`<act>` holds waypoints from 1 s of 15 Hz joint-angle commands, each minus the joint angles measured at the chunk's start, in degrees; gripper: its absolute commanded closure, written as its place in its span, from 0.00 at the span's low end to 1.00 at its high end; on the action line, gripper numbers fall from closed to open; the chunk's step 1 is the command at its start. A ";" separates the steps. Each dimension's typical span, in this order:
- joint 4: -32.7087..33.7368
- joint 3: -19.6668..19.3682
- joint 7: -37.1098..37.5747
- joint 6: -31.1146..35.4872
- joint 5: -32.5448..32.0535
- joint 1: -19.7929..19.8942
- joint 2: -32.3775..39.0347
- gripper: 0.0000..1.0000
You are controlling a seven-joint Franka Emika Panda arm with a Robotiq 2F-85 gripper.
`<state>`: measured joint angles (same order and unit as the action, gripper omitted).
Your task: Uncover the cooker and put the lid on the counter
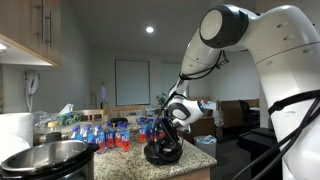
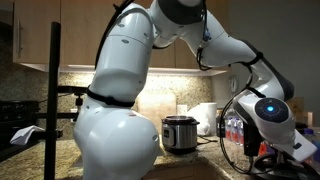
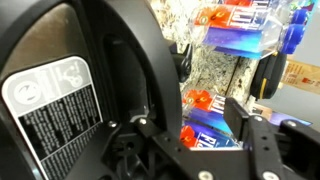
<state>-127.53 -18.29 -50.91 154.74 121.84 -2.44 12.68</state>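
Cooker point(image 1: 42, 158) is uncovered, step one done. Lid point(image 1: 163, 153) looks set down on the worktop point(image 1: 203, 150), well apart from it. Jaws sit right over the lid (released). Left: retreat.

One cooker point(image 1: 48, 160) is standing well off from the hand point(image 1: 168, 134). One lid point(image 1: 165, 153) is sitting right under the hand. Bottles point(image 1: 112, 138) are crowding behind it, at least three; their full count is escaping view.
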 commanded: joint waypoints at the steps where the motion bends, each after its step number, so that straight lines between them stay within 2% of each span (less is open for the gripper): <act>1: -0.64 2.72 6.73 2.26 -9.15 3.23 -3.31 0.05; 2: -0.39 3.38 8.82 2.51 -10.83 3.57 -2.93 0.01; 3: -0.60 2.11 11.29 1.81 -12.36 1.87 -2.65 0.00; 7: -0.35 4.24 18.93 0.83 -17.04 0.35 -2.29 0.00; 8: -1.45 6.76 23.10 0.13 -22.00 2.41 -3.58 0.00; 9: -2.56 7.05 26.38 -0.18 -26.91 2.60 -4.94 0.00; 13: -9.40 6.49 37.18 -3.95 -47.16 5.42 -14.14 0.00; 15: -11.46 5.99 40.86 -8.47 -56.93 7.74 -18.86 0.00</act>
<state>-133.07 -12.15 -14.96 152.12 75.98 1.65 3.23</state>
